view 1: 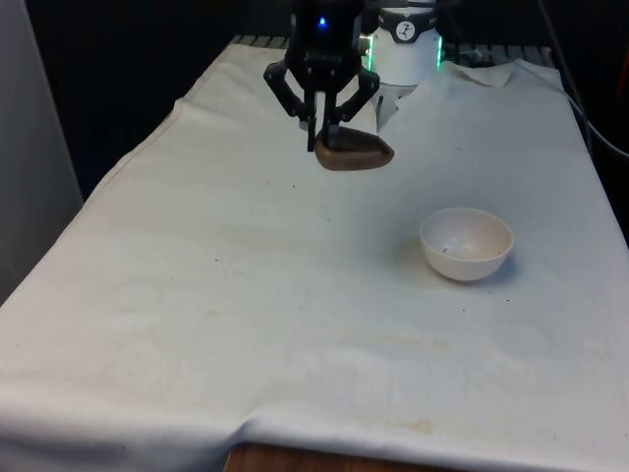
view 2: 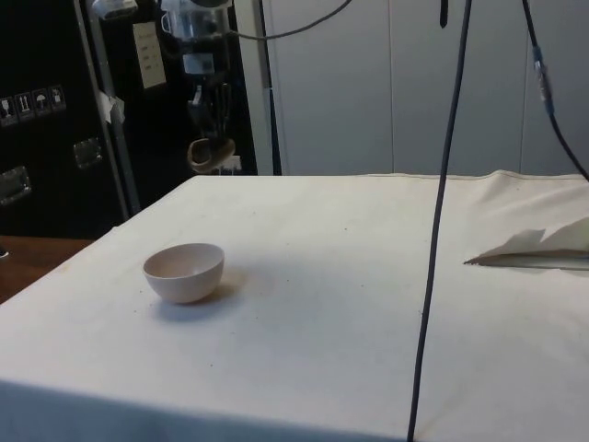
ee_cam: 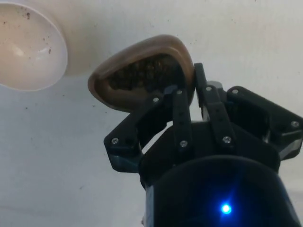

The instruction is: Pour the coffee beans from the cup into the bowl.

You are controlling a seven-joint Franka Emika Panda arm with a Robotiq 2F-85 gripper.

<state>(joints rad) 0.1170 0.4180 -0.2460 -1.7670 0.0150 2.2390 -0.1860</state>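
1. Although it sits nearest the front camera, the bowl point(view 1: 467, 243) is still empty; it looks light and rigid, a thin white shell resting on the cloth point(view 1: 246, 295), so a knock could slide it.
2. Farther back, the cup point(view 1: 353, 151) hangs above the cloth, well apart from the bowl, pinched at its rim by the closed gripper point(view 1: 322, 126).
3. Its brown wall bulges out of round in the wrist view, but it is rigid, made in that shape; the rim grip suits it, and tilting it risks spilling the beans point(ee_cam: 142, 75).
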